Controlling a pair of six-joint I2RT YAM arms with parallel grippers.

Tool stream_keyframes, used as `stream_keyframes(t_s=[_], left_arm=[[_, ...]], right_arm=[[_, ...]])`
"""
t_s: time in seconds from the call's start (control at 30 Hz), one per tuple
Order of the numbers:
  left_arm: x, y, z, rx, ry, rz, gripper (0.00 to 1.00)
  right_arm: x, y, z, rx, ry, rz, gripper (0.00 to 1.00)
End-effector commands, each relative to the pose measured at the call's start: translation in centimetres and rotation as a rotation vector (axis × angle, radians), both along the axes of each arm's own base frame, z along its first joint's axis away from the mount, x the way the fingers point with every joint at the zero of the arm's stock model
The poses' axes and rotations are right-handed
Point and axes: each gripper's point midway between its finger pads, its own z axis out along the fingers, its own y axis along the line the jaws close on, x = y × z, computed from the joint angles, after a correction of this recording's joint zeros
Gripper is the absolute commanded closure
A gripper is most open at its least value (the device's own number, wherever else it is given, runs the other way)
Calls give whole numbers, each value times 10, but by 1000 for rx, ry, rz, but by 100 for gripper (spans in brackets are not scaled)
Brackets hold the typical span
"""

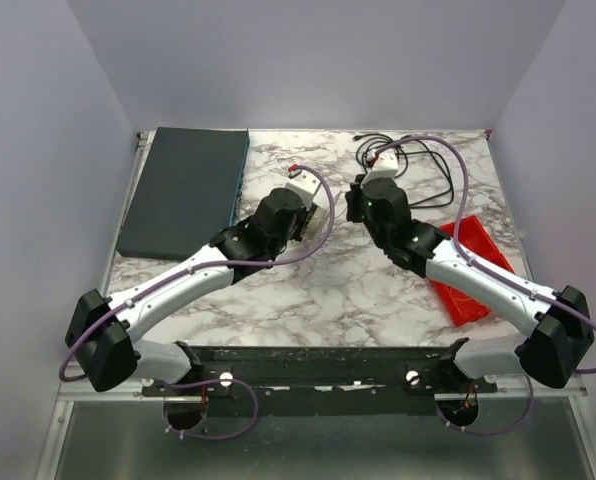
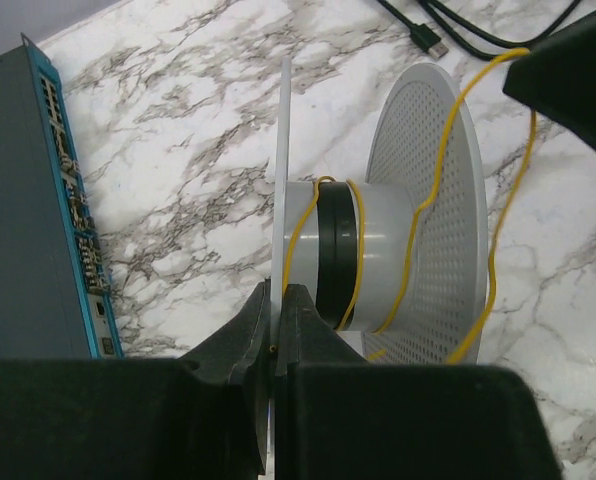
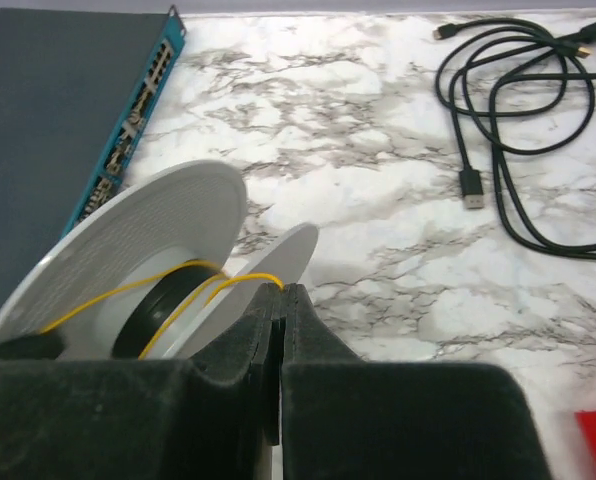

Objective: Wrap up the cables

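Note:
A white spool (image 2: pixel 433 180) with two perforated flanges and a grey hub with a black band is held up above the marble table, between the two grippers. Thin yellow wire (image 2: pixel 493 270) runs in a few loose turns round the hub and loops over the far flange. My left gripper (image 2: pixel 276 290) is shut on the edge of the spool's thin near flange (image 2: pixel 282 150). My right gripper (image 3: pixel 281 288) is shut on the yellow wire (image 3: pixel 243 279) just beside the spool (image 3: pixel 148 220). In the top view the left gripper (image 1: pixel 313 215) and right gripper (image 1: pixel 356 200) sit close together at mid-table.
A dark grey switch box (image 1: pixel 183 190) with a blue port face (image 2: pixel 73 210) lies at the back left. A black cord with plugs (image 1: pixel 418 165) lies coiled at the back right (image 3: pixel 518 100). A red tray (image 1: pixel 468 275) sits under the right arm.

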Motion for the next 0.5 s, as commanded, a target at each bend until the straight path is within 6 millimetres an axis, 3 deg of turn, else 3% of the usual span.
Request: stream_keyframes(t_s=[0.0, 0.17, 0.47], left_arm=[[-13, -6, 39, -72, -99, -122, 100], [-24, -5, 48, -119, -89, -174, 100], [-34, 4, 83, -269, -62, -182, 100]], right_arm=[[17, -21, 3, 14, 28, 3, 96], [17, -9, -13, 74, 75, 135, 88], [18, -3, -45, 231, 131, 268, 74]])
